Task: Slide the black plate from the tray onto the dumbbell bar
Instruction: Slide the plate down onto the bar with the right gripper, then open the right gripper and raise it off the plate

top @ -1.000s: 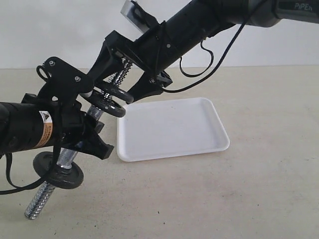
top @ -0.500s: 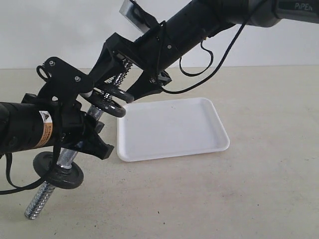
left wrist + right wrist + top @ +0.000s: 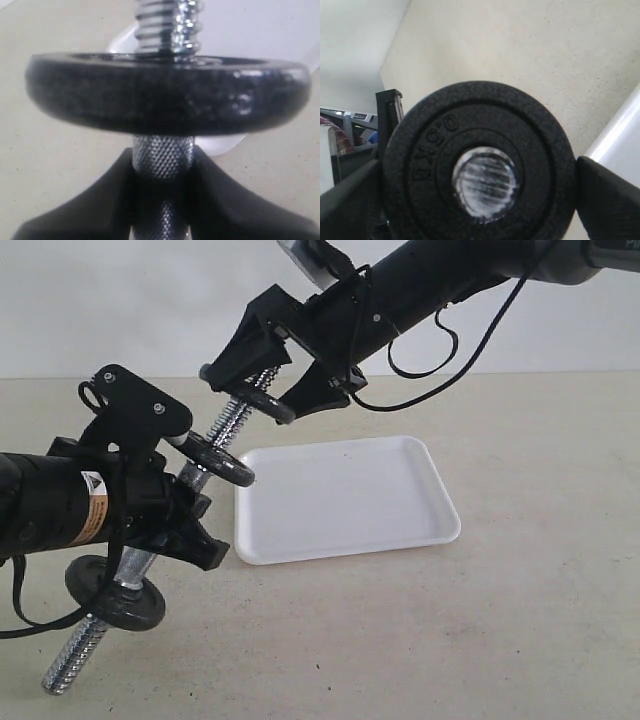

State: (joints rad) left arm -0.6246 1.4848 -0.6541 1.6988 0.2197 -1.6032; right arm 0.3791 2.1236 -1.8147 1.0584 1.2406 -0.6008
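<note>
My left gripper (image 3: 175, 485) (image 3: 162, 170) is shut on the knurled middle of the dumbbell bar (image 3: 75, 650) (image 3: 162, 150) and holds it tilted above the table. The black plate (image 3: 262, 403) (image 3: 430, 150) sits on the bar's upper threaded end, and the bar's tip shows through its hole. My right gripper (image 3: 250, 392) (image 3: 479, 175) is shut across this plate's rim, one finger on each side. The white tray (image 3: 350, 500) lies empty on the table to the right of the bar.
Two more black discs sit on the bar: one (image 3: 218, 460) (image 3: 165, 95) just above my left gripper, one (image 3: 115, 595) below it near the lower threaded end. Beige table (image 3: 480, 640) spreads around the tray.
My right gripper has moved up and to the right with the black plate, away from the disc below it and toward the bar's upper tip. The bar's lower end has dropped slightly.
</note>
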